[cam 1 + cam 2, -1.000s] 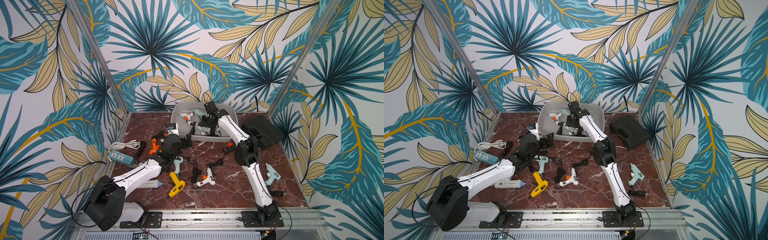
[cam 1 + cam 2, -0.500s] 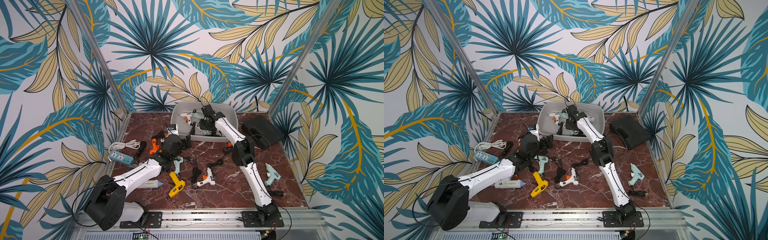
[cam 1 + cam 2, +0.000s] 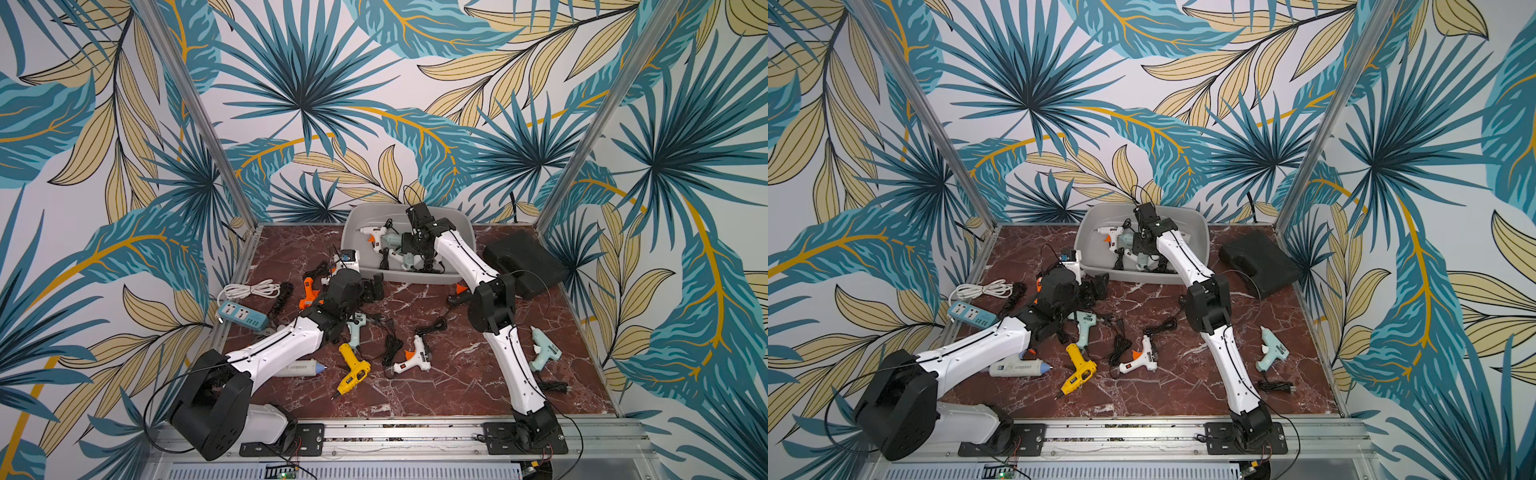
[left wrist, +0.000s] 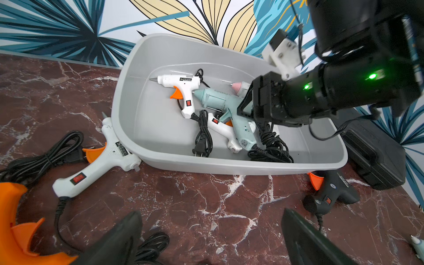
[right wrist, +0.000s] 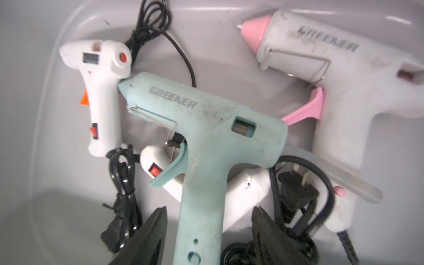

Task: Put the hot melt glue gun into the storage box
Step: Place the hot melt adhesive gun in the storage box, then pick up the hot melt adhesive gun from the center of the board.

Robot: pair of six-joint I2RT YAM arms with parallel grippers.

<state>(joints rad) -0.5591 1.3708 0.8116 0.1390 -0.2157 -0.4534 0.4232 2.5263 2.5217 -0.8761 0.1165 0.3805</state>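
Note:
The light grey storage box (image 3: 409, 277) stands at the back of the marble table. A mint glue gun (image 5: 206, 128) lies in it on top of a white gun and cords. My right gripper (image 5: 210, 208) is down inside the box, open, its fingers on either side of the mint gun's handle with a gap on each side. Seen in the left wrist view, the right gripper (image 4: 246, 107) hangs just over the mint gun (image 4: 220, 98). My left gripper (image 4: 211, 212) is open and empty, high over the marble in front of the box's (image 4: 128, 96) near wall.
The box also holds a white gun with orange trigger (image 5: 101, 96) and a white-pink gun (image 5: 321, 68). On the table lie a yellow gun (image 3: 353, 370), white gun (image 3: 413, 359), mint gun (image 3: 544, 349), orange gun (image 3: 309, 291), power strip (image 3: 243, 316) and black case (image 3: 523, 262).
My right gripper's jaws have spread apart off the mint gun's handle, and the gun now rests in the box. The left arm has not moved.

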